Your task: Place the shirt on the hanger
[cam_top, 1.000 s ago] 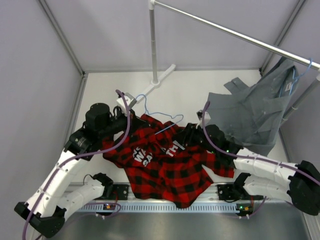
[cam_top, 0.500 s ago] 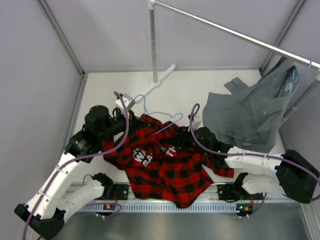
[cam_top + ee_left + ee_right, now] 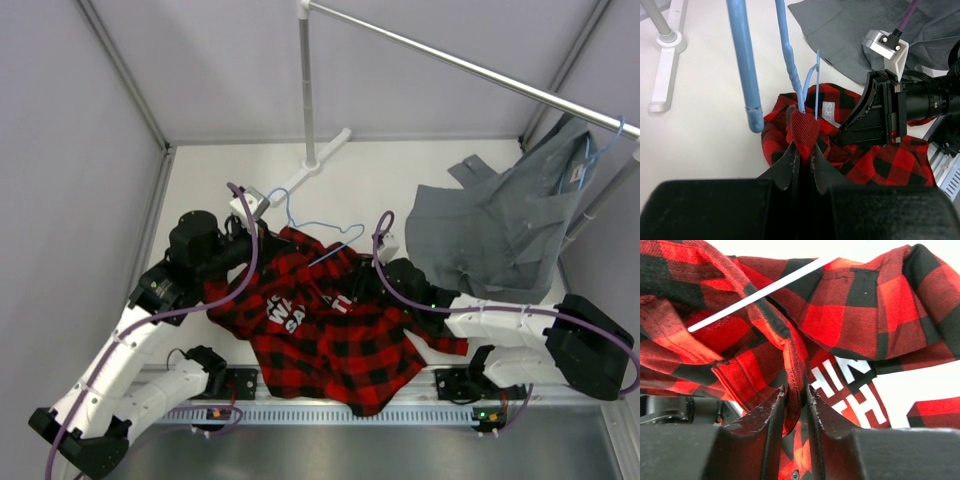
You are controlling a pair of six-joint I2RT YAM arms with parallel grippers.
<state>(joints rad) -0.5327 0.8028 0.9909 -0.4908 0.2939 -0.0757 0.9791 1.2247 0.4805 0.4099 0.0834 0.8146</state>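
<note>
I pinch one red-and-black plaid flannel shirt [image 3: 330,345] in left end effector [image 3: 802,148] and right end effector [image 3: 794,395]; one thin light-blue hanger [image 3: 743,55] at its far edge.

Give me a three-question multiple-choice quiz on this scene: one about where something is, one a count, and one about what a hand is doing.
1. Where is the grey garment?
A) rolled in a ball at the near edge
B) flat in the middle of the table
C) at the right, hung from the rail

2. How many blue hangers are in view?
A) one
B) two
C) three

3. What is the left hand doing?
A) shut on a fold of the plaid shirt
B) open above bare table
C) gripping a metal pole

Answers:
1 C, the overhead view shows it draping down from the rail at the right.
2 B, the hanger by the shirt plus a second hanger carrying the grey garment.
3 A, its wrist view shows red fabric pinched between its fingers.
</note>
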